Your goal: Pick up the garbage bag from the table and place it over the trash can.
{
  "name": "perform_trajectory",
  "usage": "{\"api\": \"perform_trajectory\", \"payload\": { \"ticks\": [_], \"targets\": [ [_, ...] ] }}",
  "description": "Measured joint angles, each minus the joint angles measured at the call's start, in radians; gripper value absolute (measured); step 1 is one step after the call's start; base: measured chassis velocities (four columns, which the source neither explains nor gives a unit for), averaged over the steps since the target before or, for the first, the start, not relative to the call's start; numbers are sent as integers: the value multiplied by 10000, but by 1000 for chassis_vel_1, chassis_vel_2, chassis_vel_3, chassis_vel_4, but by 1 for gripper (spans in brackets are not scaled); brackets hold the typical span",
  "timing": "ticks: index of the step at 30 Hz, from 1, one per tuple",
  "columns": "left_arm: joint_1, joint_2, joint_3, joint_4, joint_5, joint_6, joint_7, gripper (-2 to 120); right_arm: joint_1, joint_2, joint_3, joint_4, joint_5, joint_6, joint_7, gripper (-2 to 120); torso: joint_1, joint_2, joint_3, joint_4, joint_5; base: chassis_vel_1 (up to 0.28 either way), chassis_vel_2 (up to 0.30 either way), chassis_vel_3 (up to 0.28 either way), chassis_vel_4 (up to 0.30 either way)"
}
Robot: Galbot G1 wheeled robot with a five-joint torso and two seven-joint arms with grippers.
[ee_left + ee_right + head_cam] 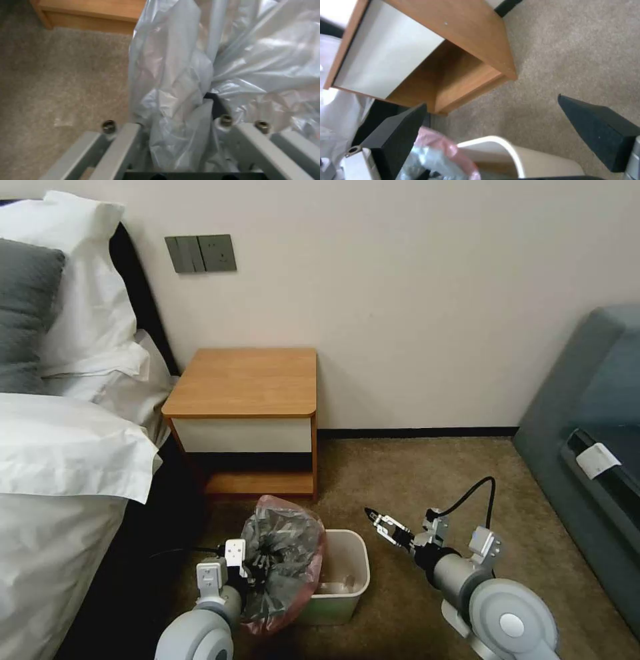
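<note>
Head view: your left gripper [257, 570] is clamped on the garbage bag [283, 553], a bunched grey mass with a pink edge held over the left rim of the trash can [347, 580], which stands on the carpet [413, 473] in front of the table [247, 380]. Your right gripper [379, 521] hangs just right of the can, holding nothing. In the right wrist view its fingers [603, 130] stand wide apart.

Head view looks down; both wrists closely share the table [243, 383].
</note>
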Motion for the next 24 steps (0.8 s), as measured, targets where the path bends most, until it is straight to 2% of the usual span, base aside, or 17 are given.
{"api": "perform_trajectory", "payload": {
  "ticks": [1, 4, 11, 15, 20, 22, 23, 24],
  "targets": [
    [0, 0, 0, 0, 0, 0, 0, 20, 0, 0, 0, 0, 0, 0, 0, 100, 0, 0, 0, 0, 0, 0, 0, 0, 0],
    [-115, 0, -23, 185, -200, -841, 106, 9, -5, 53, -59, 216, -193, -2, -43, 100, 0, 0, 0, 0, 0, 0, 0, 0, 0],
    [-358, 67, -41, 238, -434, -1630, 333, 7, 67, 99, -101, 500, -597, -38, -221, 100, 0, 0, 1, 0, 2, 0, 0, 0, 0],
    [-502, 144, -99, 203, -440, -2116, 584, 7, 151, 33, -137, 882, -1175, -159, -710, 100, 0, -1, 0, -1, 2, 0, 0, 0, 0],
    [-613, 202, -228, 104, -289, -2676, 907, 7, 249, -231, -335, 1446, -2067, -334, -1756, 100, 0, 0, 0, -1, 2, 0, 0, 0, 0],
    [-606, 237, -310, 72, -139, -3032, 1204, 7, 433, -440, -357, 1526, -2909, -329, -2898, 100, 0, 0, 0, -1, 3, 0, 0, 0, 0],
    [-606, 237, -310, 72, -139, -3032, 1204, 7, 433, -440, -357, 1526, -2909, -329, -2898, 100, 0, 0, 0, -1, 3, 0, 0, 0, 0],
    [-592, 253, -343, 66, -90, -3183, 1354, 7, 569, -561, -361, 1498, -3282, -274, -3430, 100, 0, 0, 0, -1, 3, 0, 0, 0, 0]
  ]
}}
